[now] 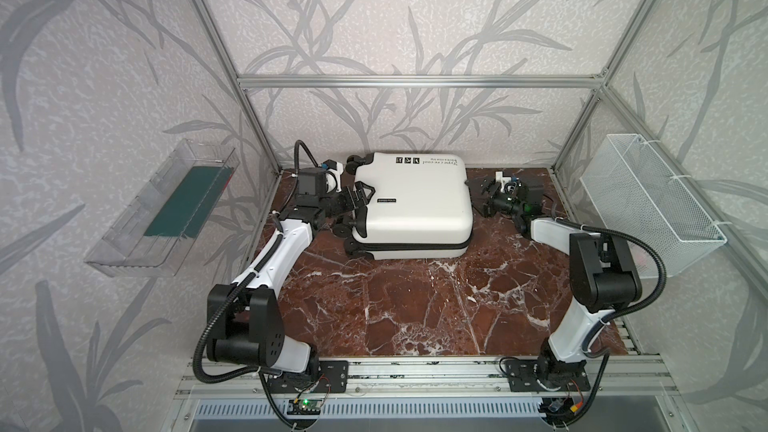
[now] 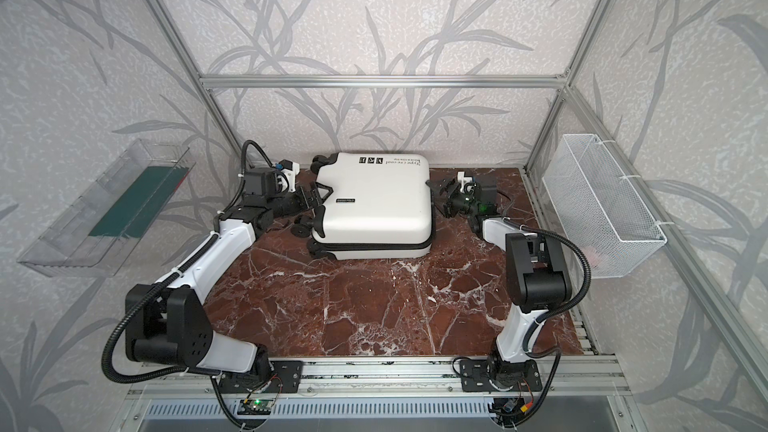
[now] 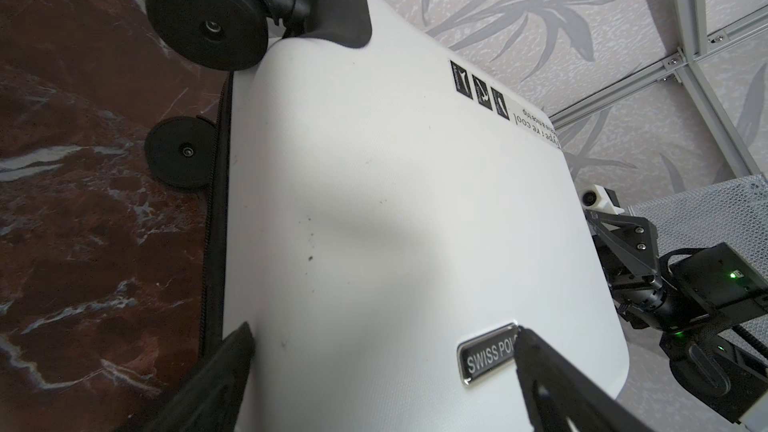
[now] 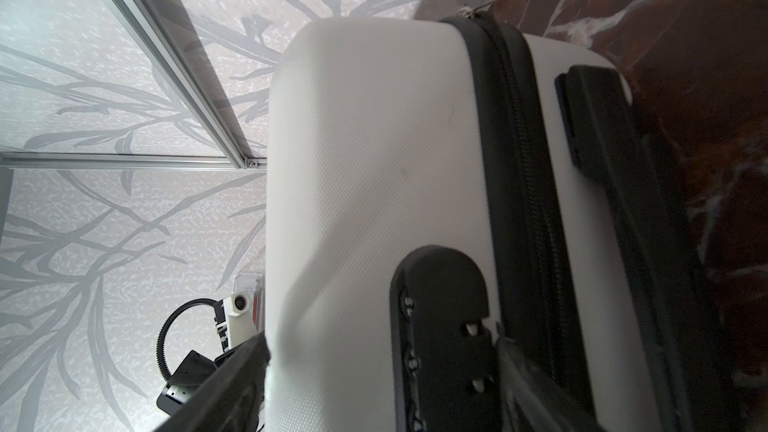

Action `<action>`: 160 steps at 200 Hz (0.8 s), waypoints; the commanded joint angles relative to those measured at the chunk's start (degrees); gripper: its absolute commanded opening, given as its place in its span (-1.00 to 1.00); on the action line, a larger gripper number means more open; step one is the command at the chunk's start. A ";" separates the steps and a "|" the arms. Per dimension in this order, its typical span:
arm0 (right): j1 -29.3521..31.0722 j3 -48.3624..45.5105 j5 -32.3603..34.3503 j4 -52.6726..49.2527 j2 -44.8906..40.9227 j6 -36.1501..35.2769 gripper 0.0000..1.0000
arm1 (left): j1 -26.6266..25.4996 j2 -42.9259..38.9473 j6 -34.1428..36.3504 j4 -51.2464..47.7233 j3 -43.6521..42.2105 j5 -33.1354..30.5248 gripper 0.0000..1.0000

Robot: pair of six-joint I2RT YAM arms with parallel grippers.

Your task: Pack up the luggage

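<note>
White luggage point(image 1: 415, 201), closed, lies flat at back-centre of marble table point(image 1: 415, 309). L end effector point(image 1: 360, 196) is spread fully wide over its wheel end, one fingertip by the logo plate point(image 3: 486, 357), gripping nothing. R end effector point(image 1: 482, 189) is also spread wide at the opposite end; can't tell if it's touching.

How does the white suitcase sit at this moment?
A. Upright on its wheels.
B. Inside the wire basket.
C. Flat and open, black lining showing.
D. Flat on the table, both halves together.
D: in both top views the suitcase lies flat on the table, its white halves stacked with only a black seam between them.
</note>
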 commanded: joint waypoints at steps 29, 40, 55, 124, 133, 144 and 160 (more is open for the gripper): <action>1.26 1.81 -3.83 5.65 -4.80 3.69 0.63 | 0.05 -1.02 -1.46 1.92 0.07 2.66 0.99; 1.38 2.43 -3.84 4.91 -5.67 3.51 0.62 | -0.01 -1.37 -1.67 1.77 0.51 2.88 0.99; 1.55 2.84 -3.69 3.94 -5.99 3.21 0.62 | -0.05 -1.93 -2.08 1.79 0.79 3.16 0.99; 2.01 -1.63 -3.15 2.18 -11.35 1.41 0.61 | -1.53 -4.79 -3.10 2.55 -1.86 2.95 0.99; 2.01 -3.21 -2.92 2.16 -11.89 0.96 0.61 | -1.62 -5.24 -3.15 2.80 -2.92 2.64 0.99; 1.83 -5.10 -2.52 1.90 -12.40 0.29 0.61 | -1.71 -5.56 -3.23 3.14 -4.09 2.55 0.99; 1.25 -7.81 -2.15 2.14 -12.65 -0.34 0.62 | -1.80 -5.85 -2.89 3.21 -5.61 2.29 0.99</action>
